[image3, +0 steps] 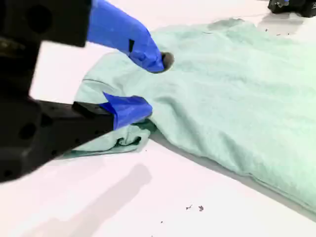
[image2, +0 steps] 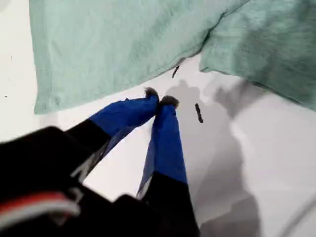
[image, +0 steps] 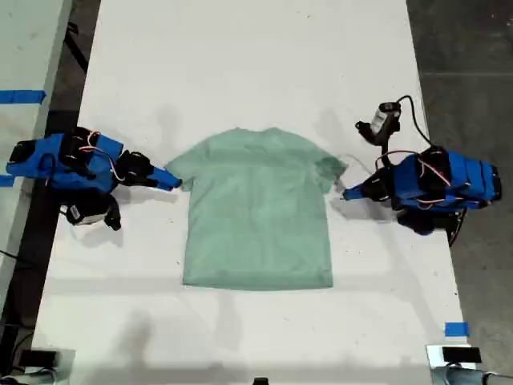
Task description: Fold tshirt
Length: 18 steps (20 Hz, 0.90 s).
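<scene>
The pale mint-green tshirt (image: 256, 212) lies flat on the white table (image: 240, 64), collar toward the exterior view's top. My first gripper (image: 346, 195) is on the exterior view's right. In the first wrist view it (image2: 162, 98) is shut with nothing in it, on bare table a little short of the gap between the shirt's body (image2: 113, 44) and sleeve (image2: 266, 44). My second gripper (image: 172, 180) comes from the exterior view's left. It (image3: 148, 84) is open at the other, rumpled sleeve (image3: 106, 86), one finger above the fabric and one above its edge.
Blue tape strips sit near the table edges at the exterior view's left (image: 20, 96) and lower right (image: 455, 329). A small device (image: 453, 355) lies at the exterior view's lower right corner. Dark specks (image2: 198, 113) dot the table by my first gripper.
</scene>
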Available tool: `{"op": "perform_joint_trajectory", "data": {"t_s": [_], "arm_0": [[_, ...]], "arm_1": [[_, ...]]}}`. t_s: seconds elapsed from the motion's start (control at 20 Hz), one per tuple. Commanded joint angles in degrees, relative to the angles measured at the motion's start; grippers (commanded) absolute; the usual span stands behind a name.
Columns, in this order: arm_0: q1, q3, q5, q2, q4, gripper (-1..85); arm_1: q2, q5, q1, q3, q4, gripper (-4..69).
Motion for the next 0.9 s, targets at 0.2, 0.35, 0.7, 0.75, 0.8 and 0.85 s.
{"op": "perform_joint_trajectory", "data": {"t_s": [0.2,0.35,0.7,0.75,0.8,0.85], "arm_0": [[-0.3,0.6,0.2,6.2,0.0,6.6],[-0.3,0.6,0.2,6.2,0.0,0.1],[0.6,0.6,0.3,6.2,0.0,0.1],[0.8,0.6,0.5,6.2,0.0,0.1],[0.8,0.6,0.5,6.2,0.0,0.1],[0.9,0.6,0.5,6.2,0.0,0.1]], "arm_1": [[0.5,-0.3,0.7,0.4,0.8,3.2],[0.5,-0.3,0.7,0.4,0.8,3.2],[0.5,-0.3,0.7,0.4,0.8,3.1],[0.5,3.7,0.7,0.4,0.8,3.0],[0.5,9.0,1.3,0.4,0.8,3.0],[0.5,17.5,1.5,0.4,0.8,3.0]]}}
